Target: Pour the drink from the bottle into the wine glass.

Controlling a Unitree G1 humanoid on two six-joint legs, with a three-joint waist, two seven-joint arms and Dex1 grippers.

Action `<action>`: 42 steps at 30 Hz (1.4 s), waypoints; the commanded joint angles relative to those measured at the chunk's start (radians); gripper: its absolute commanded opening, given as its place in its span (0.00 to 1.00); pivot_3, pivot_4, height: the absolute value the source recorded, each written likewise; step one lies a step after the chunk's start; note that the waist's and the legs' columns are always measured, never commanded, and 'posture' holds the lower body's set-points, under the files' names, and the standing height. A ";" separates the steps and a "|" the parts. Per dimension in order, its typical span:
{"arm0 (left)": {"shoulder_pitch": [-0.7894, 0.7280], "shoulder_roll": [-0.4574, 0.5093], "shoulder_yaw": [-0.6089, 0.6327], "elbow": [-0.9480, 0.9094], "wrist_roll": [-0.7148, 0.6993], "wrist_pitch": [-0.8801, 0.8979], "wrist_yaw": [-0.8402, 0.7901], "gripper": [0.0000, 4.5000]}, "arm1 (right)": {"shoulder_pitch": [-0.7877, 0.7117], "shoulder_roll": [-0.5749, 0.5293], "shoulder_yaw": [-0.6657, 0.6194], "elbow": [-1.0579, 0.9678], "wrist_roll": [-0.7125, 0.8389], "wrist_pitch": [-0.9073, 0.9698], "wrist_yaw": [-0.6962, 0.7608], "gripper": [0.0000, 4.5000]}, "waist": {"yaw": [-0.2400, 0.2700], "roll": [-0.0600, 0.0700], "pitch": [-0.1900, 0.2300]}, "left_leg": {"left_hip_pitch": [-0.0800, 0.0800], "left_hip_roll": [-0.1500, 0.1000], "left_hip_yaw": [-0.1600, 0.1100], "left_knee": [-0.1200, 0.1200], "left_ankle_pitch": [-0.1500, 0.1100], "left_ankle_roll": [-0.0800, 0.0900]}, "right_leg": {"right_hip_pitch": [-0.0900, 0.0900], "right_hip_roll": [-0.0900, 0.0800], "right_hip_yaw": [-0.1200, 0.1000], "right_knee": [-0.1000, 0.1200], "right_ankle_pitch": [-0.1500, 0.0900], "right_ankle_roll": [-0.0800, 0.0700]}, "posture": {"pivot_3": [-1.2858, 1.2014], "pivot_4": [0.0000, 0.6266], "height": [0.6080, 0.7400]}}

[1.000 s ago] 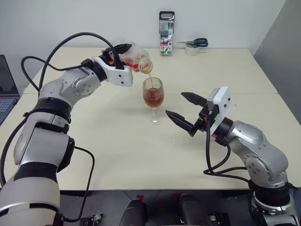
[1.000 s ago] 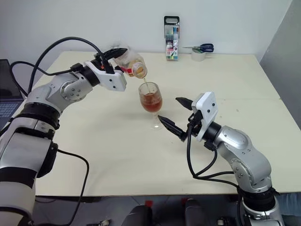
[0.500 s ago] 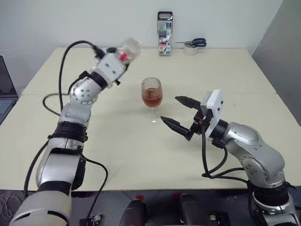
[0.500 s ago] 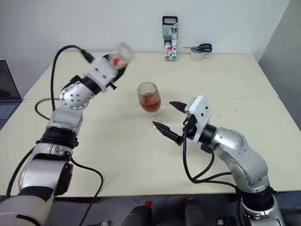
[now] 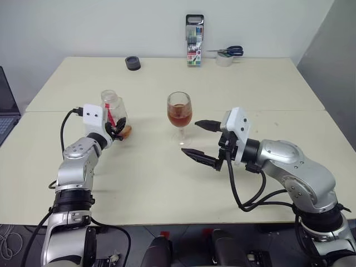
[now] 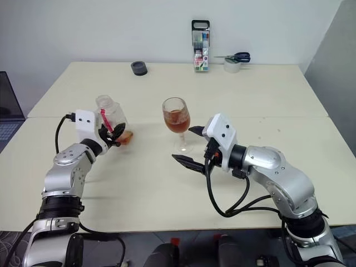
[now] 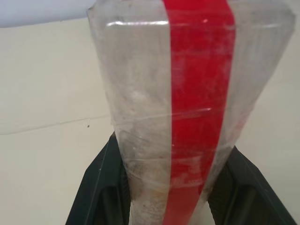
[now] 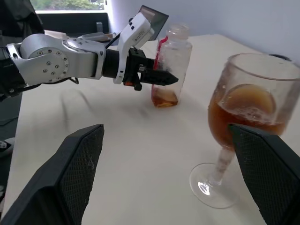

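The clear bottle (image 5: 113, 111) with a red label strip stands upright and uncapped at the table's left, a little reddish-brown drink (image 5: 125, 131) at its bottom. My left gripper (image 5: 118, 131) is shut on the bottle's lower body; its black fingers (image 7: 101, 187) clamp both sides of the bottle (image 7: 140, 117). The wine glass (image 5: 179, 114) stands mid-table, its bowl about half full of drink (image 8: 243, 117). My right gripper (image 5: 190, 137) is open, level, its tips just right of the glass's stem and foot, not touching. The right wrist view also shows the bottle (image 8: 171, 70).
At the table's back stand a dark round object (image 5: 132, 62), a tall marker case (image 5: 194, 40) and scissors on a tape roll (image 5: 226, 54). A laptop (image 5: 4, 108) sits off the left edge. Bare tabletop lies between bottle and glass.
The left arm swung the bottle away from over the glass, turned it upright and lowered it to the left. The stream has stopped. The right gripper edged slightly toward the glass.
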 commanded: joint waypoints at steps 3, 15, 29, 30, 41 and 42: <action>0.035 -0.009 0.027 -0.017 -0.029 -0.004 -0.034 0.37 | -0.035 0.011 0.003 0.000 -0.018 -0.009 0.002 1.00 | 0.003 0.000 0.000 | 0.000 0.000 0.000 0.000 0.000 0.000 | 0.000 0.000 0.000 0.000 0.000 0.000 | 0.52 0.24 1.00; 0.063 0.003 0.011 0.031 -0.005 -0.047 -0.080 0.91 | -0.036 0.025 0.008 -0.009 -0.020 0.011 0.002 1.00 | 0.004 0.000 -0.001 | 0.001 0.000 0.001 -0.001 -0.002 0.003 | 0.001 0.000 0.000 0.000 0.000 0.000 | 0.52 0.24 1.00; 0.220 -0.003 0.024 -0.076 0.070 -0.122 -0.022 0.99 | 0.219 0.073 0.011 0.082 -0.154 -0.263 -0.035 1.00 | 0.007 -0.003 -0.002 | 0.001 0.000 0.001 -0.002 -0.002 0.003 | 0.000 -0.001 0.001 -0.002 0.000 0.000 | 0.52 0.24 1.00; 0.238 -0.005 0.030 -0.098 0.062 -0.108 -0.018 0.99 | 0.246 0.086 0.002 0.093 -0.170 -0.297 -0.047 1.00 | 0.008 -0.003 -0.002 | 0.001 0.000 0.001 -0.002 -0.002 0.003 | 0.001 -0.001 0.001 -0.002 0.000 0.000 | 0.52 0.24 1.00; 0.464 -0.080 0.042 -0.395 0.053 -0.094 0.055 0.99 | 0.440 0.262 -0.064 0.301 -0.355 -0.636 -0.248 1.00 | 0.013 -0.004 -0.003 | 0.006 0.001 0.004 -0.003 -0.002 0.003 | 0.004 0.000 0.002 -0.002 0.000 0.000 | 0.52 0.24 1.00; 0.464 -0.092 0.047 -0.401 0.045 -0.093 0.058 0.99 | 0.439 0.265 -0.060 0.314 -0.368 -0.649 -0.250 1.00 | 0.014 -0.004 -0.003 | 0.006 0.001 0.004 -0.003 -0.002 0.003 | 0.004 0.000 0.002 -0.002 0.000 0.000 | 0.52 0.24 1.00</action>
